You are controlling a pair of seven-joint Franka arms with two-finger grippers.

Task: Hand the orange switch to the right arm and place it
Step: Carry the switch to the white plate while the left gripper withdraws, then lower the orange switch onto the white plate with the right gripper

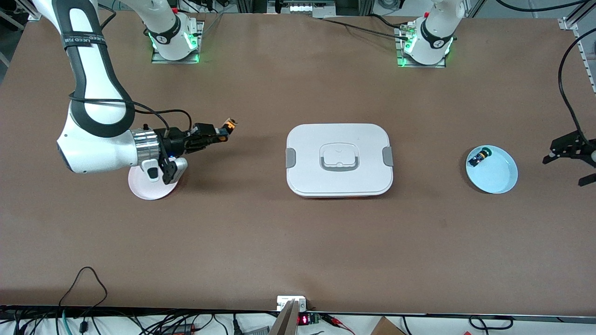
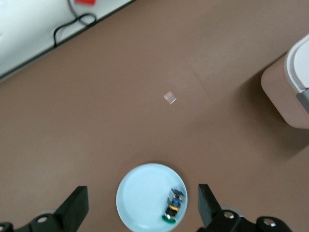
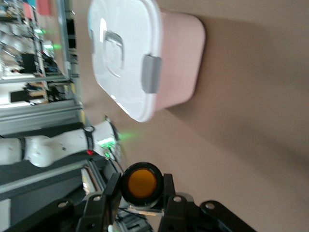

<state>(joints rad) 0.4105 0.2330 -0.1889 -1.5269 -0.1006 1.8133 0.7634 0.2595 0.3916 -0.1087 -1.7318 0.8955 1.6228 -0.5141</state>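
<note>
The right claw (image 1: 224, 131) is clamped on the orange switch (image 1: 228, 125), its slim fingers pinching the part up in the air over bare bench between the pink plate and the white box. In the right wrist view the switch (image 3: 141, 182) shows as a round orange face in a black ring, squeezed between the two black fingers (image 3: 111, 191). The left claw (image 1: 565, 151) hangs at the left arm's end of the bench with its jaws spread wide and nothing between them; in the left wrist view its two black fingertips (image 2: 77, 203) stand well apart on either side of the blue plate (image 2: 140, 193) beneath.

The brown bench (image 1: 298, 242) fills the front view. The right arm (image 1: 93, 107) reaches in from its base over the bench's end. The white lidded box (image 1: 339, 159), with grey side latches and a grey handle in the lid, sits in the middle. The blue plate (image 1: 498, 174) lies toward the left arm's end, and the pink plate (image 1: 149, 186) lies under the right arm's wrist. On the blue plate, at its rim, rests a small blue-and-black part (image 1: 478, 158) with a green tip. A tiny pale square (image 2: 170, 97) lies on the bare bench in the left wrist view.

Cables (image 1: 84, 298) trail along the bench edge nearest the front camera.
</note>
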